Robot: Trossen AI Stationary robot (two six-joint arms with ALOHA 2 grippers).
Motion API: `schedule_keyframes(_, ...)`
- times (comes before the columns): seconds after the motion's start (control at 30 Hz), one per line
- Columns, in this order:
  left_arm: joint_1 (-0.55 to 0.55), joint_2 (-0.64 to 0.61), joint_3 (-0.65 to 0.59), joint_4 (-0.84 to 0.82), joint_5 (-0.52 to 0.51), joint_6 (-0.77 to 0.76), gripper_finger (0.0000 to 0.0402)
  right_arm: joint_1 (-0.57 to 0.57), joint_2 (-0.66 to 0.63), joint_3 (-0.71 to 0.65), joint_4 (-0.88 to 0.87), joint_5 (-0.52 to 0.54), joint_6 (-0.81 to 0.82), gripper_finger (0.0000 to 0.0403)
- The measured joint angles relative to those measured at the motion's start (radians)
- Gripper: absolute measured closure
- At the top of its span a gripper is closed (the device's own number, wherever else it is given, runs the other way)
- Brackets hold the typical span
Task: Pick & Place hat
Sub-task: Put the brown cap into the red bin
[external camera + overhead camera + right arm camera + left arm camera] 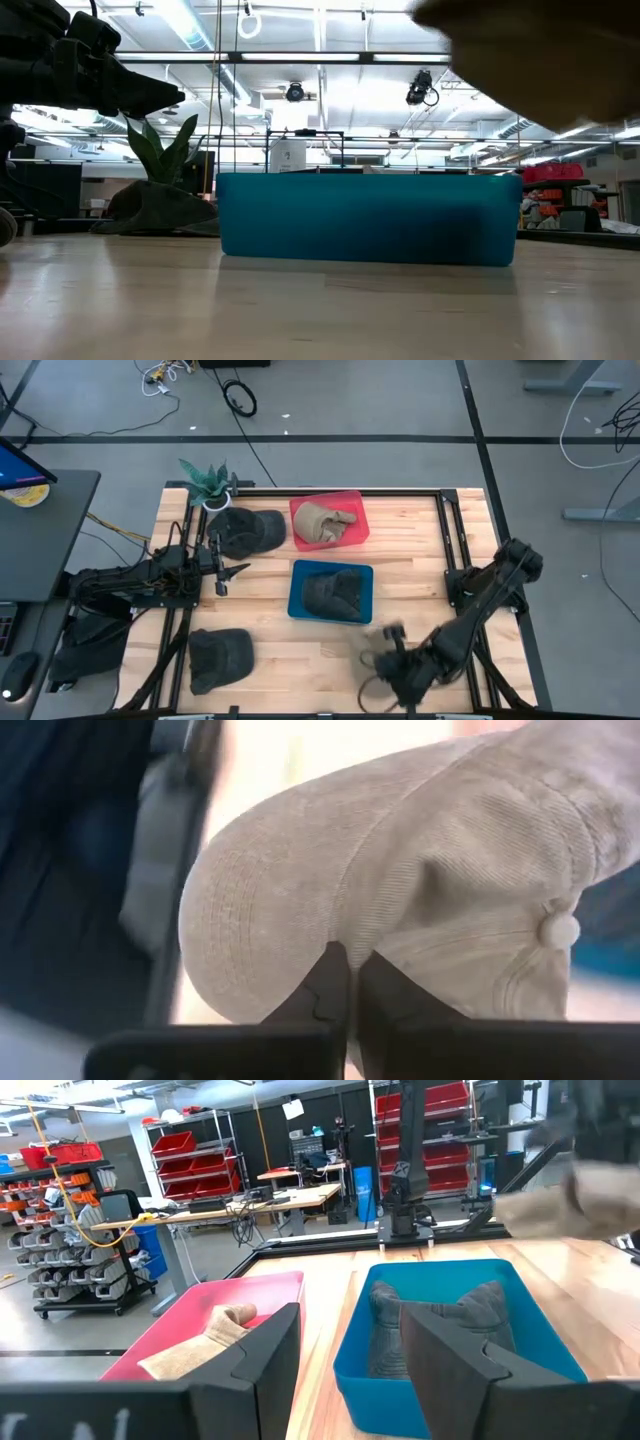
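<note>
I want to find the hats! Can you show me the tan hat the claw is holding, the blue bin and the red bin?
tan hat (400,910): right wrist view, its crown.
blue bin (298,588): high view, its left wall.
red bin (325,498): high view, its back rim.

High view looks straight down on the whole counter. Low view sits at counter height, close to the blue bin, facing the room. Left wrist view looks forward over the same bin. Right wrist view is pressed close against a tan hat.
</note>
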Motion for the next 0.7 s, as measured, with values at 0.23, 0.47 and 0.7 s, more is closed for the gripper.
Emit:
schedule_keyframes(0.23, 0.0, 0.0, 0.0, 0.0, 0.0, 0.0, 0.0225, -0.125, -0.136, 0.0, 0.162, 0.231, -0.232, 0.0397)
schedule_keyframes(0.47, 0.0, 0.0, 0.0, 0.0, 0.0, 0.0, 0.0225, -0.276, -0.16, 0.0, 0.384, 0.624, -0.258, 0.0397)
schedule_keyframes(0.7, 0.0, 0.0, 0.0, 0.0, 0.0, 0.0, 0.0225, -0.54, -0.159, 0.0, 0.367, 0.611, -0.073, 0.0398)
